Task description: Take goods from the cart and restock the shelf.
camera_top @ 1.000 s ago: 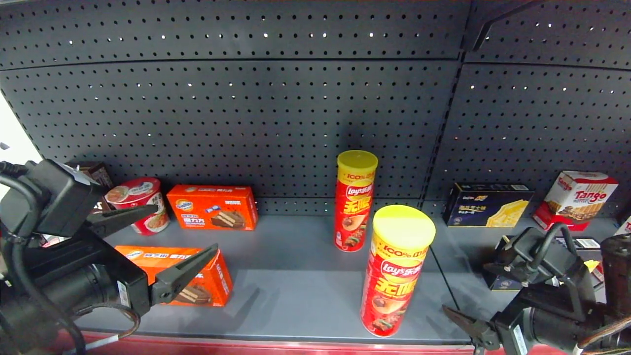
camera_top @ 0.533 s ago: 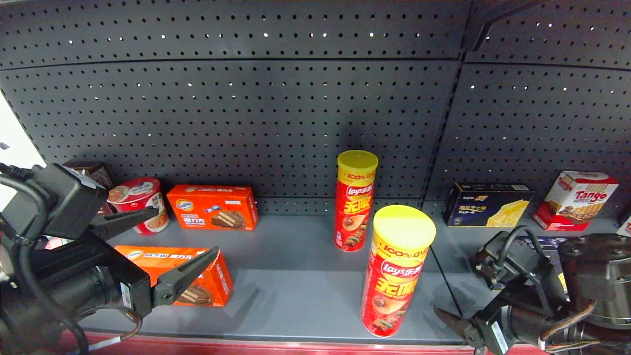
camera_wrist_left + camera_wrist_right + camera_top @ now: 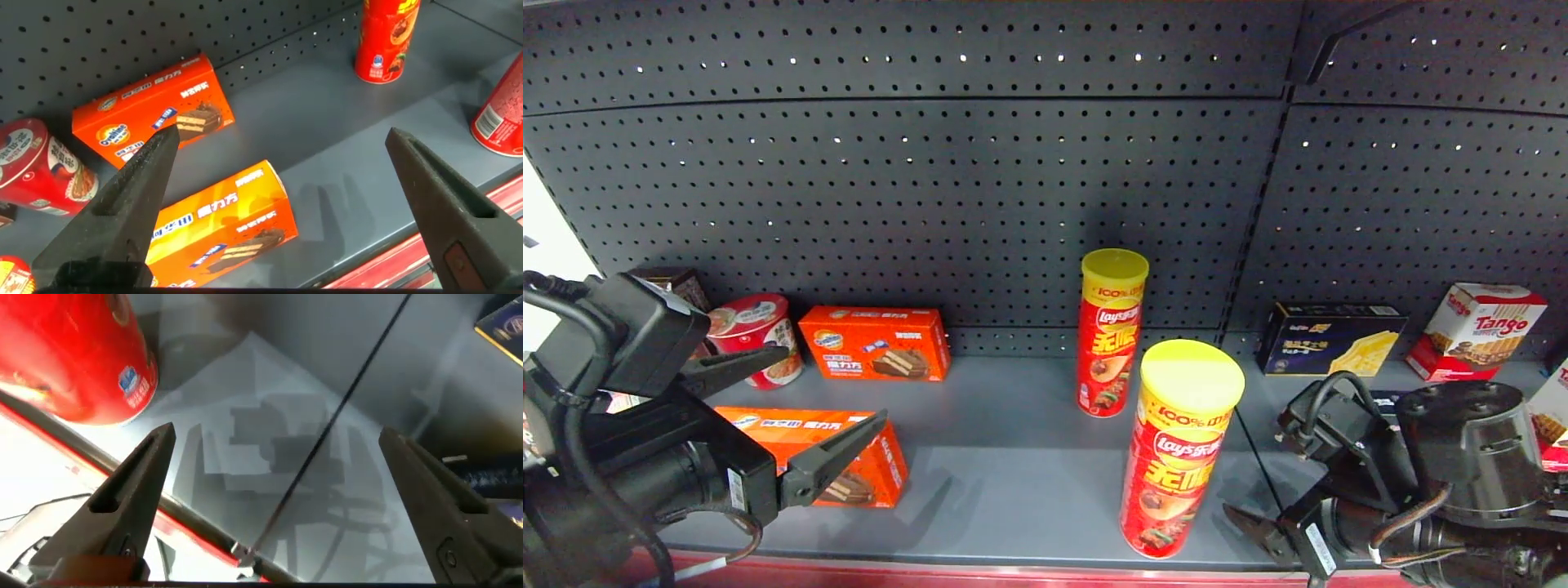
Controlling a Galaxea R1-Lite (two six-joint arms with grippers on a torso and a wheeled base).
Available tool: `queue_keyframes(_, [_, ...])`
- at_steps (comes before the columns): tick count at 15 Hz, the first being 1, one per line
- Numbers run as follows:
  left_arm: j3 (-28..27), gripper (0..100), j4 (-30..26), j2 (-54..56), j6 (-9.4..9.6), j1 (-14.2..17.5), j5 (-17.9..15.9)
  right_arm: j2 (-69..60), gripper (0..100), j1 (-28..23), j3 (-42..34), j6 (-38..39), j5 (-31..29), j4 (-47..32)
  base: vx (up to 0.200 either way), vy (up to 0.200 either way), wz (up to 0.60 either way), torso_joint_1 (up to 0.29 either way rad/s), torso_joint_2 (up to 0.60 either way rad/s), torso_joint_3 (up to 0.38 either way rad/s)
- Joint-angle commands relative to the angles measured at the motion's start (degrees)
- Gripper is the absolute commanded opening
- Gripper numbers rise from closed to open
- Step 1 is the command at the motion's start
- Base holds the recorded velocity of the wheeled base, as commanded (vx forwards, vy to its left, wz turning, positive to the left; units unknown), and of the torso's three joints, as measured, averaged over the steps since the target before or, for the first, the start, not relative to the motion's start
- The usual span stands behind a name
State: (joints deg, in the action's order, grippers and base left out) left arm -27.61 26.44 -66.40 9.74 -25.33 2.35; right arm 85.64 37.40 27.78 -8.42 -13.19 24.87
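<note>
Left gripper [image 3: 282, 135], spread empty, partly covers the front orange cardboard box [image 3: 768, 425]; right gripper [image 3: 275, 433], likewise spread, hangs near an edge-cropped red cylindrical can [image 3: 73, 359].

Matt painted metal shelf [image 3: 1013, 465]; glossy chip tubes [image 3: 1176, 465] with smooth plastic lids [image 3: 1192, 374]; glossy cardboard boxes [image 3: 874, 343].

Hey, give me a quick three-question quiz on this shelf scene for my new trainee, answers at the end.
1. True or false: the front chip can and rear chip can both stand upright on the shelf.
2. The left pincer is: A) shut on a box B) open, holding nothing C) shut on a can.
3. Besides the rear orange wafer box, how many other orange boxes are on the shelf?
Key: 1 true; 2 B; 3 one.
</note>
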Motion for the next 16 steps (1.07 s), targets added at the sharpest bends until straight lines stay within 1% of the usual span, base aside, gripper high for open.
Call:
queue_keyframes(1, [-0.1,100,0.0,-0.1,0.02,0.0,0.0,1.7,100,0.5,1.3,0.0,0.0,0.0,0.000,0.000,0.00,0.000,0.00,0.000])
queue_keyframes(16, [0.1,100,0.1,-0.1,0.02,0.2,0.0,7.3,100,3.4,6.0,0.0,-0.3,0.7,0.000,0.000,0.00,0.000,0.00,0.000])
